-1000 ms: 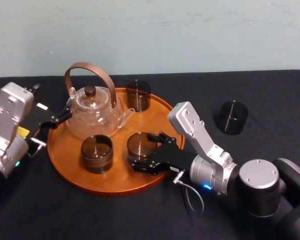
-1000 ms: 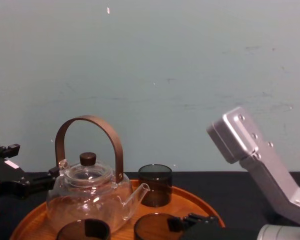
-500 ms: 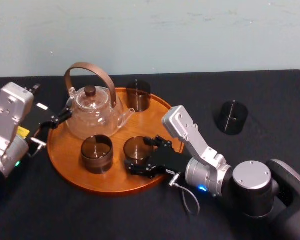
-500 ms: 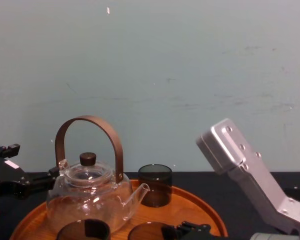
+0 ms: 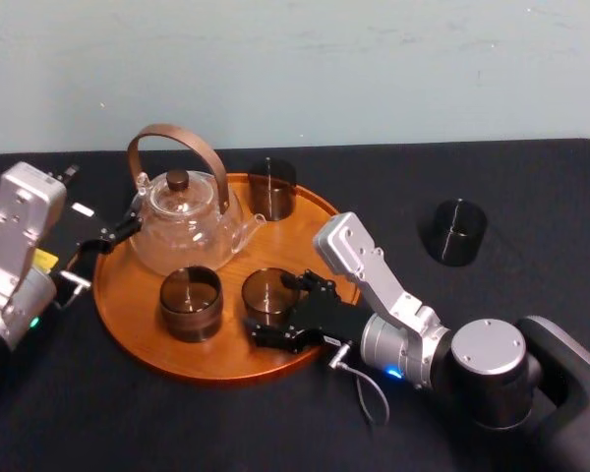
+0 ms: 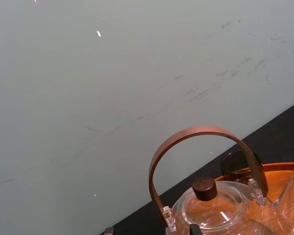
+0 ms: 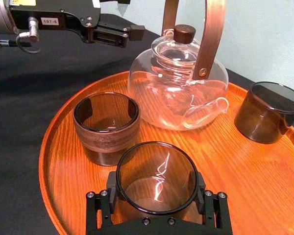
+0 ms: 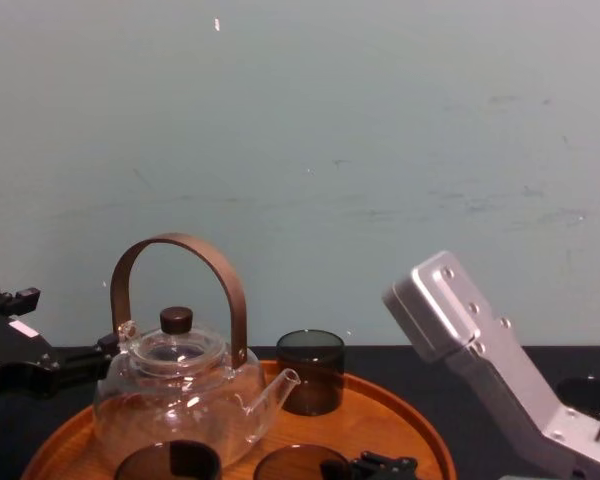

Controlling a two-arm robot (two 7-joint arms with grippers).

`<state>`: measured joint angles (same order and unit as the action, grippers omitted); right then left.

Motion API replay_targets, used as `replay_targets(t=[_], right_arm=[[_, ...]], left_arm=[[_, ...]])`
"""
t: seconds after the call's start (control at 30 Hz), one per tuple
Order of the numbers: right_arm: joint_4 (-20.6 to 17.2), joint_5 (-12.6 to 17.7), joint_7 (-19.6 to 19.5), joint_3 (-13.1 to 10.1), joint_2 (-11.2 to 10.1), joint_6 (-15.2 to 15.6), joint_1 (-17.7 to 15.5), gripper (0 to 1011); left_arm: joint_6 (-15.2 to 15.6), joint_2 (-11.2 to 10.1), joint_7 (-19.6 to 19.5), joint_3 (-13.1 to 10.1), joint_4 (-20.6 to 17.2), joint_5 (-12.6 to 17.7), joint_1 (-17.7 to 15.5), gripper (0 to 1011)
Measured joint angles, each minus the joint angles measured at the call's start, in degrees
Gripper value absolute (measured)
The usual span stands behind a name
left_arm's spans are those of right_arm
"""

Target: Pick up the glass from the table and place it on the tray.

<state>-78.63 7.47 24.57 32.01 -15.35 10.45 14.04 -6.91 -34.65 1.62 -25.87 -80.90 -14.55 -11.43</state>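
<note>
The glass (image 7: 157, 178), a smoky tumbler, sits low over the front of the round wooden tray (image 5: 143, 334), and my right gripper (image 5: 270, 309) is shut on it, one finger on each side. In the right wrist view the fingers (image 7: 96, 205) hug its walls just above the tray floor (image 7: 264, 176); I cannot see whether its base touches. Right beside it on the tray stands a second tumbler (image 5: 190, 302). My left gripper (image 5: 113, 236) is parked at the tray's left edge with its fingers apart.
A glass teapot (image 5: 182, 221) with a brown arched handle stands at the back left of the tray, with a third tumbler (image 5: 272, 187) behind it. A dark tumbler (image 5: 453, 231) stands alone on the black table (image 5: 531, 187) to the right.
My right gripper has lowered the glass toward the tray, closer to the tumbler beside it. The left arm has not moved.
</note>
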Motion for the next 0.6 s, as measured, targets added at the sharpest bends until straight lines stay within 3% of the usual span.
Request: replay_targets(t=[0.37, 0.47, 0.6], right_arm=[[0.2, -0.1, 0.0, 0.2, -0.2, 0.4, -0.1, 932], [-0.5, -0.3, 0.0, -0.1, -0.3, -1.0, -0.4, 999], [-2.9, -0.3, -0.5, -0.8, -1.2, -2.5, -1.7, 1002]], left_arm=[[0.0, 0.0, 0.0, 0.0, 0.0, 0.0, 0.0, 1001], [0.0, 0.0, 0.0, 0.0, 0.0, 0.0, 0.0, 1001], [0.0, 0.0, 0.0, 0.0, 0.0, 0.0, 0.0, 1001]])
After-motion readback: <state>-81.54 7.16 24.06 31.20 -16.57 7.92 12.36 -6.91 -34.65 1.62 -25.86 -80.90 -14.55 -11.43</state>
